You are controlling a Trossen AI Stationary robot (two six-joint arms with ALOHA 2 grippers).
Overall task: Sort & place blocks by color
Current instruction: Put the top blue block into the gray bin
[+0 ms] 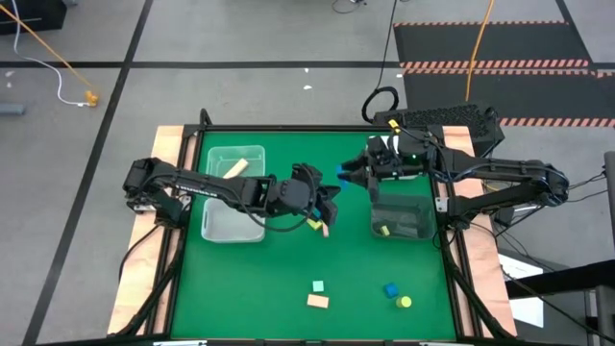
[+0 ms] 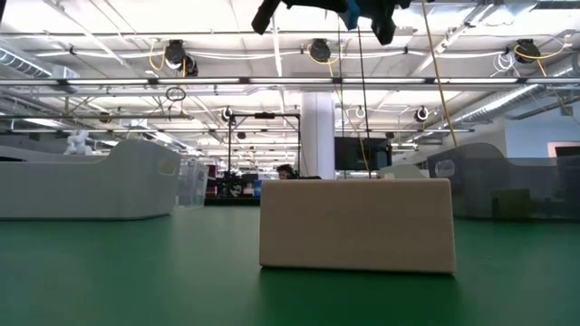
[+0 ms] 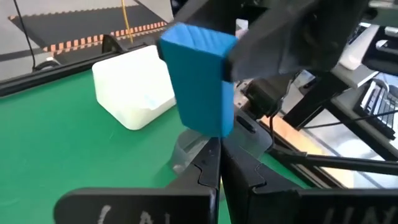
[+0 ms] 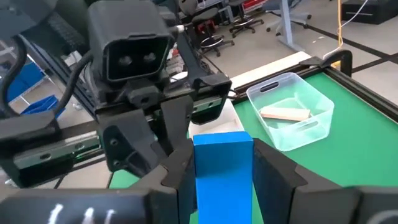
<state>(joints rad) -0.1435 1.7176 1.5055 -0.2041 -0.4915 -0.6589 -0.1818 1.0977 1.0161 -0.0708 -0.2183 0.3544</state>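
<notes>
My right gripper is shut on a blue block, high over the middle of the table. Facing it from the left is my left gripper, shut, with its fingertips just under the blue block's lower end. Two small blocks, yellow and tan, lie on the mat below the left gripper. Near the front edge rest a mint green block, a tan block, a blue block and a yellow cylinder. My right gripper pinches the blue block between its two fingers, on two opposite side faces. The fingers come level from the table's right side. The block stands roughly upright, lifted clear of the table. My left gripper: I cannot tell whether its shut fingertips touch the block.
A clear bin at the left holds a tan block. A second bin at the right holds a yellowish block. In the low view a pale block stands close in front. Open mat lies between the bins and the front blocks.
</notes>
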